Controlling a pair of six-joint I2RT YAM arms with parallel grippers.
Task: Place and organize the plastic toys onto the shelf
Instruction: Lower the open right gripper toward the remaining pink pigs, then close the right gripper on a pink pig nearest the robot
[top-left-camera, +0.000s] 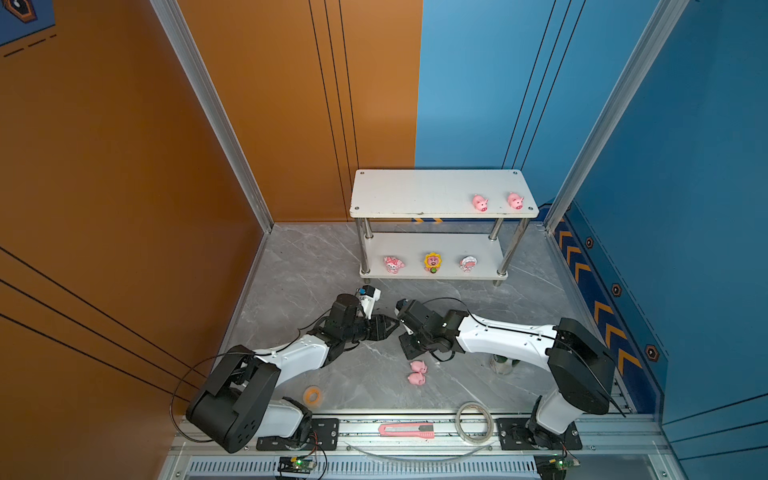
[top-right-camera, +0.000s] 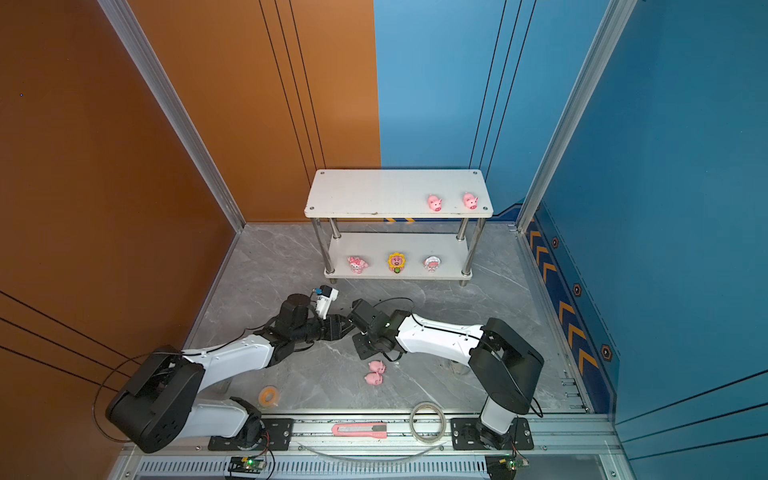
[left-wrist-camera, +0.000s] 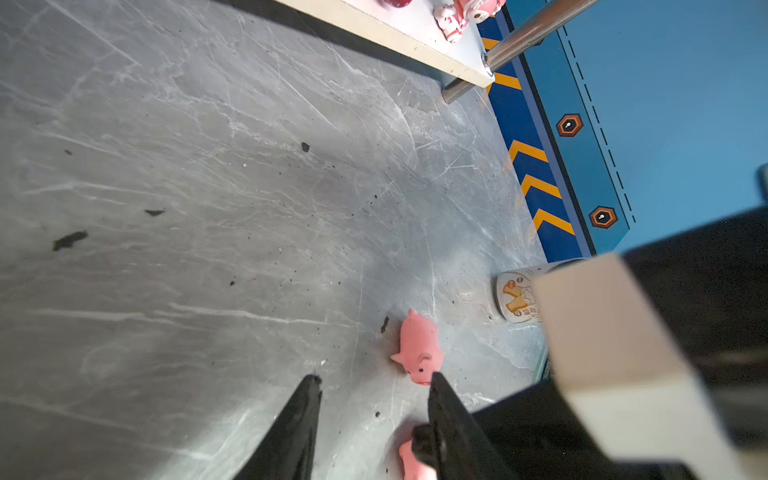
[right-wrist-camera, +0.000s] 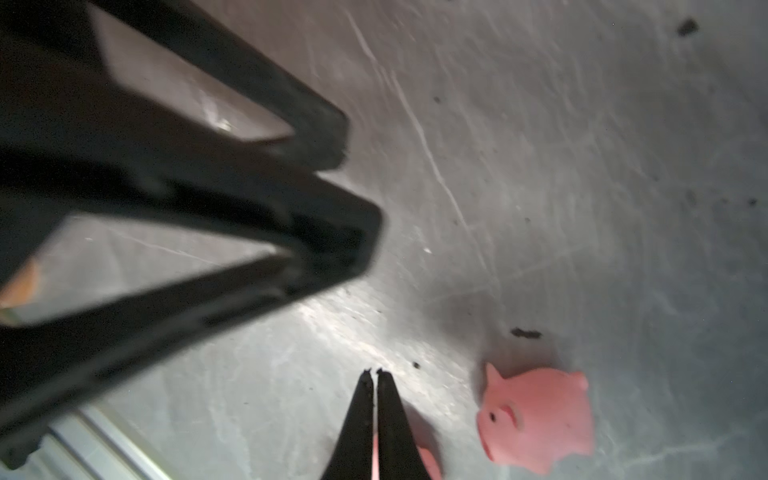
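Observation:
The white two-tier shelf (top-left-camera: 415, 191) stands at the back. Two pink pigs (top-left-camera: 480, 203) (top-left-camera: 515, 200) sit on its top tier. On the lower tier stand a pink-white figurine (top-left-camera: 393, 264), a sunflower-faced one (top-left-camera: 433, 262) and a white-pink one (top-left-camera: 468, 263). Two more pigs (top-left-camera: 419, 366) (top-left-camera: 415, 379) lie on the floor. My left gripper (left-wrist-camera: 374, 378) is open and empty, one finger beside a pig's (left-wrist-camera: 417, 353) snout. My right gripper (right-wrist-camera: 374, 372) is shut and empty; one pig (right-wrist-camera: 536, 419) lies beside it and another shows partly behind its fingers.
A white can (top-left-camera: 500, 363) stands half hidden under the right arm. An orange tape roll (top-left-camera: 313, 395) lies front left. A clear tape ring (top-left-camera: 476, 422) and a pink utility knife (top-left-camera: 406, 429) rest on the front rail. The two grippers are close together mid-floor.

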